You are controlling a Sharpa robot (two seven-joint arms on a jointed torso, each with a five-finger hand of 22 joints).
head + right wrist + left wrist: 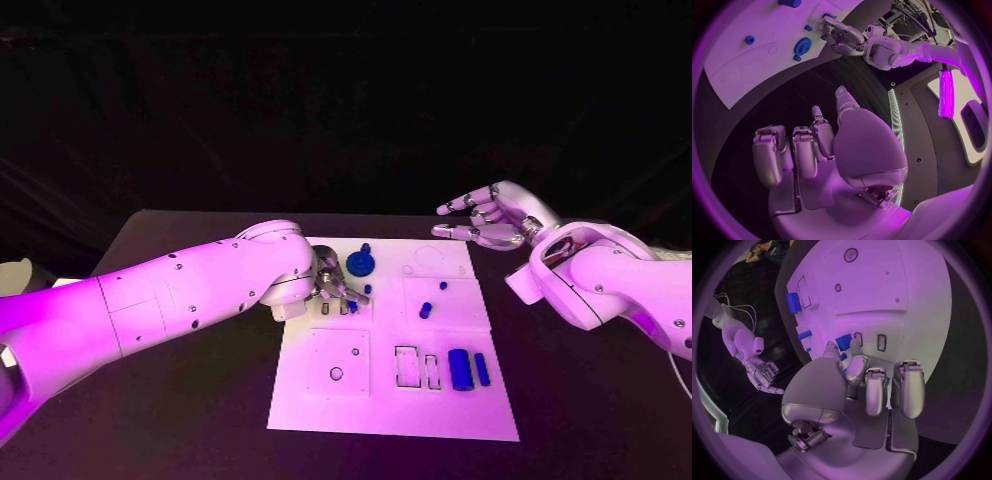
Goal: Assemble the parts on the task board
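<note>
Evidently the left hand (329, 283) pinched a small blue part (844, 342) on the task board (389, 400), needing squarer alignment; right hand (488, 222) hovered open-fingered beside the board.

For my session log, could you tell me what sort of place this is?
Probably a robotics lab test bench: a black table against a dark backdrop, a white task board with blue parts, and cabling near the right hand.

Purple light is falling on everything. The room behind is staying dark. The white task board (389, 400) is shining bright. Both wrist pictures are bending straight edges into curves.
</note>
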